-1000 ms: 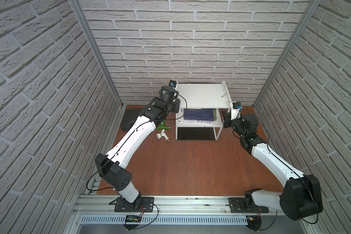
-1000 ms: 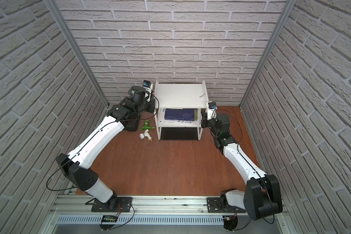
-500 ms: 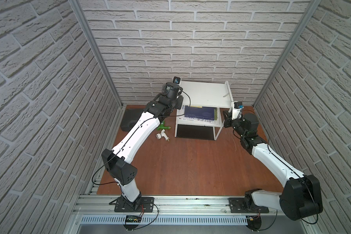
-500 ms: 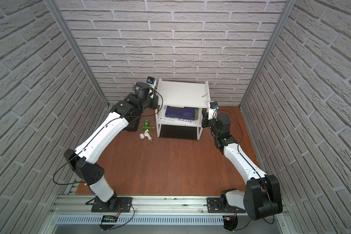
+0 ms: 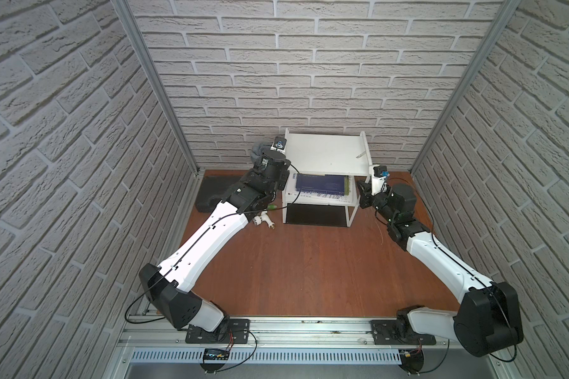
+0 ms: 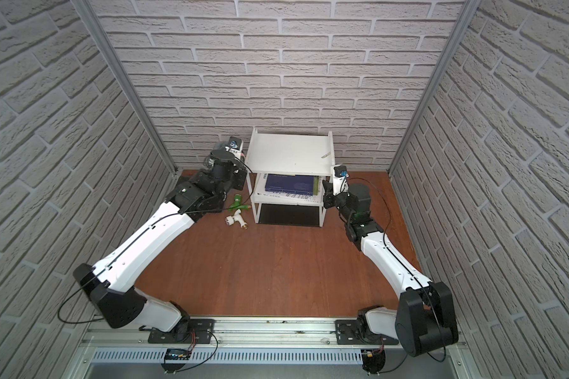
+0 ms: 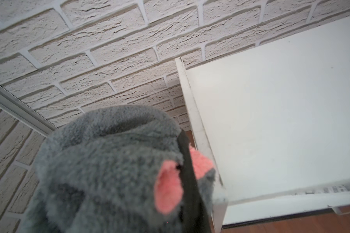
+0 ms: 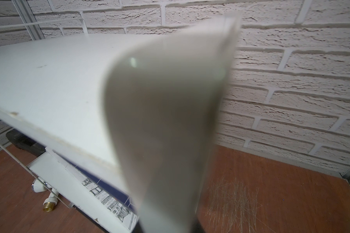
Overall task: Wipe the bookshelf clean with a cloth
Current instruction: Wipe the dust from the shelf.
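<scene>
Holding: your left gripper (image 5: 264,161) pinches the cloth (image 7: 109,171) at the bookshelf (image 5: 326,154) top's 9 o'clock edge | your right gripper (image 5: 363,192) pinches its 4 o'clock side board.

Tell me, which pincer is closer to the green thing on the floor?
Left. The left pincer, holding the cloth, is at the bookshelf corner on the side where the green thing lies; the right pincer is at the opposite side.

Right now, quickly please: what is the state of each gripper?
Left gripper: closed, holding the cloth.
Right gripper: closed, seemingly on the side panel of the bookshelf.
</scene>
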Available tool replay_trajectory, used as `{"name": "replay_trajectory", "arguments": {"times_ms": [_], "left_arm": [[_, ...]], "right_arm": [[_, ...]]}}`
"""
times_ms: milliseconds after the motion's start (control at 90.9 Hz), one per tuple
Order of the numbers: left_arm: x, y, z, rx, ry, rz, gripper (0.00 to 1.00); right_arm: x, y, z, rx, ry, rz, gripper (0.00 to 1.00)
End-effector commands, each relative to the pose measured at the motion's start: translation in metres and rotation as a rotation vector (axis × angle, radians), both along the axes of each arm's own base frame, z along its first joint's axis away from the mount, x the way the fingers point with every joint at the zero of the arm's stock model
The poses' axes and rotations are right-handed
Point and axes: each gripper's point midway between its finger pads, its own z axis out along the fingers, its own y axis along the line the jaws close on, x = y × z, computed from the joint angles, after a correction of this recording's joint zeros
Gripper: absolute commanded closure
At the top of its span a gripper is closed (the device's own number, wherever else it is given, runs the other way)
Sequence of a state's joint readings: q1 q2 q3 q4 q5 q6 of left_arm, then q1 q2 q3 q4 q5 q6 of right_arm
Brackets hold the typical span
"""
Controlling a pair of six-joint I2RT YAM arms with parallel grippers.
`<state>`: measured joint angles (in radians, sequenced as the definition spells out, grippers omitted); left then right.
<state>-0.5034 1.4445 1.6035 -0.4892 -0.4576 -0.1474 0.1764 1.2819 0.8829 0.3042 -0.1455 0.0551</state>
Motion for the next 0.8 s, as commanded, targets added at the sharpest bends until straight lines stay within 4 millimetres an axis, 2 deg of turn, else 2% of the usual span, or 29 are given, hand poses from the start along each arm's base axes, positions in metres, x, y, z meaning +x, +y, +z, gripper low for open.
{"name": "replay_trajectory", "arguments": {"times_ms": [0, 99, 209, 297, 462, 616, 704, 792], "left_arm": [[-0.007, 0.005, 0.002, -0.217, -0.006, -0.088, 1.00], [-0.030, 0.013, -0.002, -0.283, -0.028, -0.121, 1.00], [-0.053, 0.034, -0.016, -0.290, -0.027, -0.059, 1.00], [-0.069, 0.047, -0.049, -0.311, 0.011, 0.000, 1.00], [-0.099, 0.063, -0.124, -0.383, 0.129, 0.097, 1.00], [-0.113, 0.062, -0.169, -0.443, 0.229, 0.130, 1.00], [-0.112, 0.053, -0.171, -0.479, 0.231, 0.093, 1.00], [-0.106, 0.034, -0.140, -0.520, 0.191, -0.022, 1.00]], "right_arm": [[-0.009, 0.017, -0.024, 0.142, 0.111, 0.041, 0.94], [-0.003, 0.012, -0.027, 0.087, 0.106, 0.027, 0.90], [0.006, 0.004, -0.031, 0.039, 0.127, -0.014, 0.89], [0.011, 0.005, -0.028, 0.025, 0.117, -0.001, 0.89], [0.010, 0.020, -0.017, 0.009, 0.095, 0.096, 0.85], [0.010, 0.023, -0.013, 0.018, 0.087, 0.111, 0.81], [0.006, 0.028, -0.008, 0.040, 0.077, 0.142, 0.76], [-0.004, 0.039, -0.002, 0.059, 0.069, 0.216, 0.62]]}}
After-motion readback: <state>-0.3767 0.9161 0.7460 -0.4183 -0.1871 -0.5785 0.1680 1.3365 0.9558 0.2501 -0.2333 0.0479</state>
